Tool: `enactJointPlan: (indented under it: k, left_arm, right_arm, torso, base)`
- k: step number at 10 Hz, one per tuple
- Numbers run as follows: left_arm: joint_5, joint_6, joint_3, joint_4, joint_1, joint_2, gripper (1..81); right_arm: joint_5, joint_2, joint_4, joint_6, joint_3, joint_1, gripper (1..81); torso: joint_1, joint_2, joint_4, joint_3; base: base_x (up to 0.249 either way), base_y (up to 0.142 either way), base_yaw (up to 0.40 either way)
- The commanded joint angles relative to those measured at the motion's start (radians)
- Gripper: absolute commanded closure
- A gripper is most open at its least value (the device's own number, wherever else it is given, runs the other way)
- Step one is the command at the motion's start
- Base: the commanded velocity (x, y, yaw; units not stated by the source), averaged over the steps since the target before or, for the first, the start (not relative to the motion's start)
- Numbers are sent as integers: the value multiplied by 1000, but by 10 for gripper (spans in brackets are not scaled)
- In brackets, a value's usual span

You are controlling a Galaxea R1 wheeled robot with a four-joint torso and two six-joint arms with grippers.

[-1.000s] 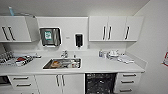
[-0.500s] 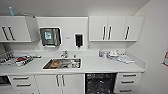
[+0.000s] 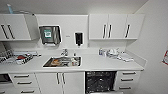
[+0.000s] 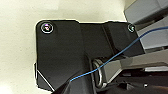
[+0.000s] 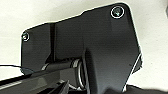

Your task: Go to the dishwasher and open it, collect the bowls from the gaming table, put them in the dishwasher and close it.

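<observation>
The dishwasher (image 3: pixel 100 81) stands open under the white countertop (image 3: pixel 105 63), right of the sink (image 3: pixel 62 61), its dark inside with racks facing the room between the double cabinet doors (image 3: pixel 60 81) on its left and a stack of drawers (image 3: pixel 126 80) on its right. It lies straight ahead and a little to the right, at the far wall. How it lies relative to the grippers I cannot tell, and whether they are released or clenched I cannot tell either: both wrist views show the robot's own dark plate over a pale floor, with a thin blue cable (image 4: pixel 110 58) crossing the left one.

The counter runs the whole length of the wall. A dish rack (image 3: pixel 18 58) with some crockery sits at its left end, a tap (image 3: pixel 64 52) rises behind the sink, and a cluster of small items (image 3: pixel 112 53) sits towards the right end. On the wall above hang a paper towel dispenser (image 3: pixel 50 35) with a green label whose writing is too blurred to read, and a black soap dispenser (image 3: pixel 79 38). White wall cupboards (image 3: pixel 116 26) with dark bar handles hang to the right, another pair to the left. A red-and-white sign (image 3: pixel 165 57) shows at the far right edge, unreadable.
</observation>
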Motion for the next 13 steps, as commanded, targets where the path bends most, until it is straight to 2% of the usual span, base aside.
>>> enactJointPlan:
  k: [1,3,4,6,8,9,10,13]
  left_arm:
    - [34,3,-1,10,-49,-7,10]
    - [34,3,-1,13,-49,-6,10]
    - [34,3,-1,13,-49,-4,10]
    - [34,3,-1,13,-49,-4,10]
    - [34,3,-1,13,-48,-4,10]
    - [34,3,-1,13,-49,-6,10]
    - [34,3,-1,13,-49,-4,10]
    - [34,3,-1,10,-49,-4,10]
  right_arm:
    - [-50,0,-12,-4,5,60,10]
    - [-50,0,-12,-4,5,60,10]
    - [-50,0,-12,-4,3,60,10]
    - [-50,0,-12,-5,5,60,10]
    - [-50,0,-12,-4,5,60,10]
    - [-50,0,-12,-4,5,60,10]
    - [-50,0,-12,-5,5,60,10]
    - [-50,0,-12,-4,5,60,10]
  torso:
    - [0,0,0,0]
    - [-8,11,0,0]
    - [-59,109,0,0]
    - [-59,126,0,0]
    - [-59,188,0,0]
    - [-42,123,0,0]
    - [-43,151,0,0]
    - [-46,175,0,50]
  base:
    - [0,0,0]
    - [0,0,0]
    - [0,0,0]
    - [0,0,0]
    - [0,0,0]
    - [0,0,0]
    - [0,0,0]
    - [0,0,0]
